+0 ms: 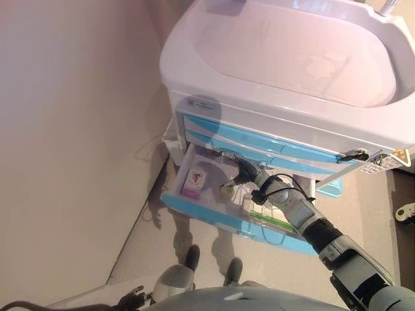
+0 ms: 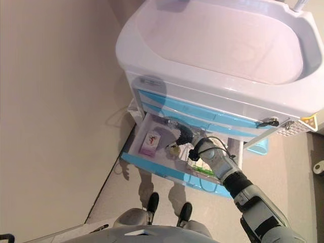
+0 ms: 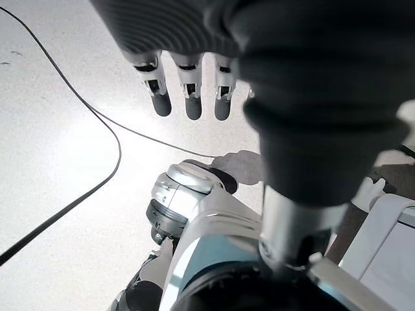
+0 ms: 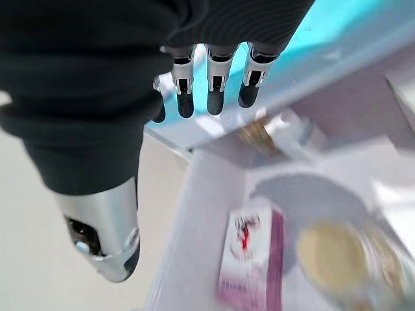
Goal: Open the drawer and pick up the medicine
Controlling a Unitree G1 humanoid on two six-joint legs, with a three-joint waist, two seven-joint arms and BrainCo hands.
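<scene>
Drawer: I see the bottom drawer [image 1: 214,217] of the white and blue cabinet [image 1: 272,139] pulled out, at the centre of the left eye frame; its blue front faces the lower edge.
Medicine: a white and purple box [image 1: 194,183] lies flat in the left part of the drawer, near its left wall. In my right wrist view the same box [image 4: 249,262] sits at lower centre, with nothing touching it.
Other contents: a round yellowish lidded container [image 4: 334,256] rests just beside the box; green-printed packs [image 1: 269,217] lie toward the drawer's right.
Right robot hand: my right robot hand [image 2: 183,135] reaches into the drawer, right of the box; its fingers [image 4: 214,97] hang straight, apart from the thumb, holding nothing.
Left robot hand: my left robot hand [image 3: 188,97] shows in its wrist view, fingers straight, above the pale floor [image 3: 58,129], empty.
</scene>
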